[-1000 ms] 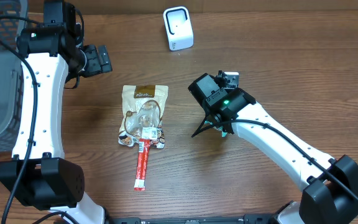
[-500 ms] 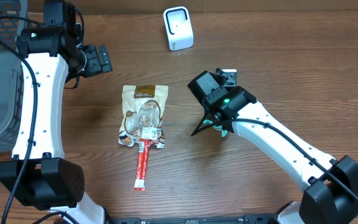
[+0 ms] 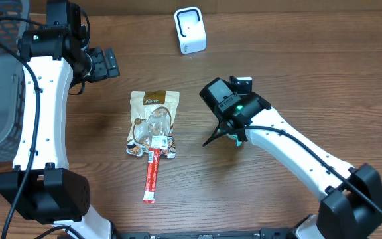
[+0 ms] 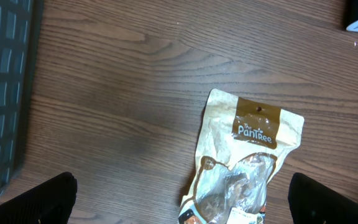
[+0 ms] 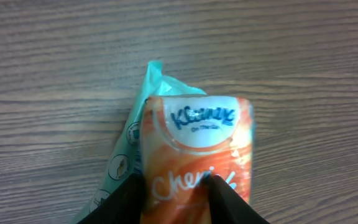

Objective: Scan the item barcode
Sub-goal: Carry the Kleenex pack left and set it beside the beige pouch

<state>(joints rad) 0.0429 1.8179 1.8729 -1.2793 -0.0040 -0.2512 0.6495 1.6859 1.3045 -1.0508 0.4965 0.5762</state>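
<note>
We get soft, even light from above; the left arm [image 3: 42, 113] lays a faint shadow on the table [image 3: 310, 66]. The pouch [image 4: 247, 162] film glares. In the wrist views the fingers [image 5: 126, 199] blur at the bottom edge.

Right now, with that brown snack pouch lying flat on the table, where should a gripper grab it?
Probably the brown-banded header end, coming from above. The snack pouch lies flat, so only a thin sealed edge can be pinched, and a red stick pack overlaps its other end.
</note>
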